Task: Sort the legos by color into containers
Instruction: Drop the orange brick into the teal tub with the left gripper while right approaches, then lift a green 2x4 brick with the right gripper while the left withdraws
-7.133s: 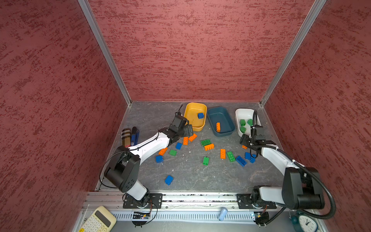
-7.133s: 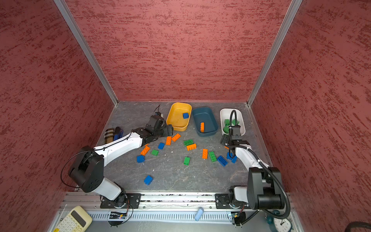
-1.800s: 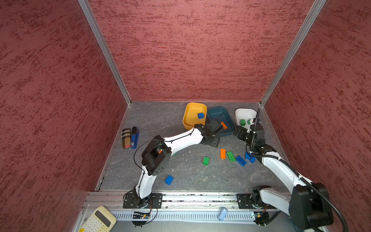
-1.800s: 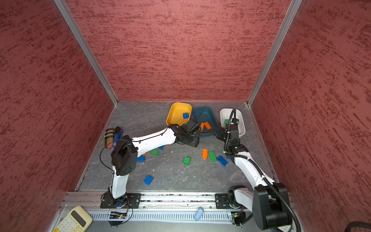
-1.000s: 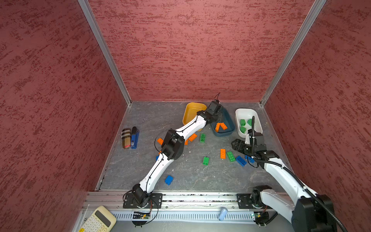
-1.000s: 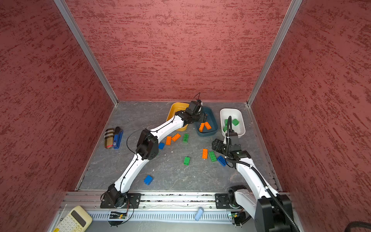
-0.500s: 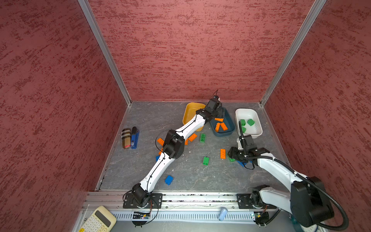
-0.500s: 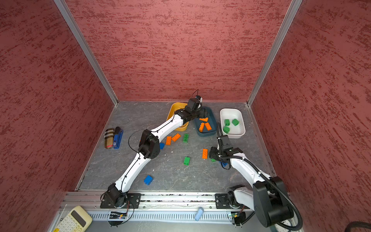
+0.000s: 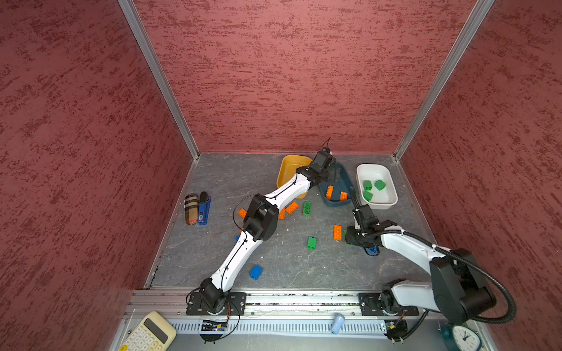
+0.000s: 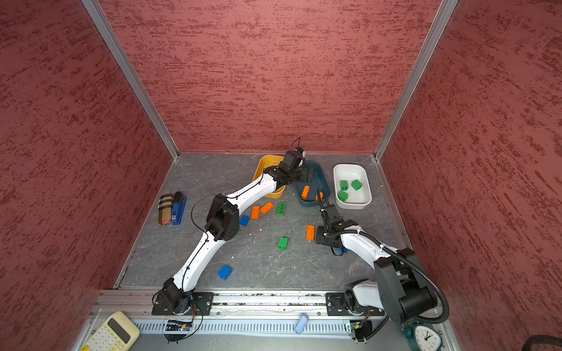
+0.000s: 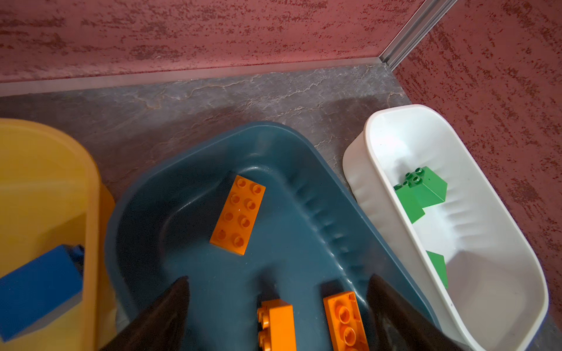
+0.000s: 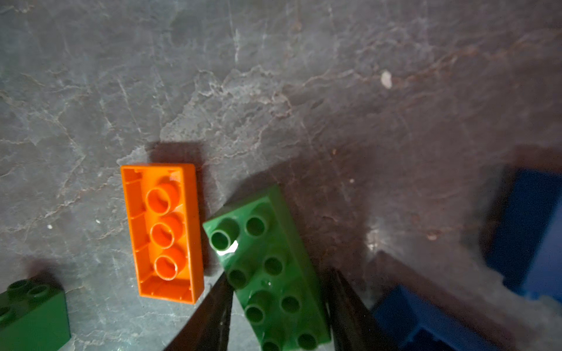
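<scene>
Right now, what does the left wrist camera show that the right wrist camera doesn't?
Left wrist only: the yellow tub, the teal tub holding three orange bricks, the white tub holding green bricks. Right wrist only: a long green brick flanked by the right tool, an upturned orange brick beside it. Shared: the grey floor, plus orange and green bricks, though different ones.

Item 1, left arm [image 9: 289, 190]: white links, black joints; stretched far from its base, running diagonally past the middle, elbow raised.
Item 2, left gripper [image 11: 278, 282]: tilted downward, jaws spread wide.
Item 3, right arm [image 9: 407, 246]: upper link folded over its base, forearm reaching inward and low.
Item 4, right gripper [image 12: 279, 275]: pointed downward, jaws drawn partway together; whether they press cannot be told.
</scene>
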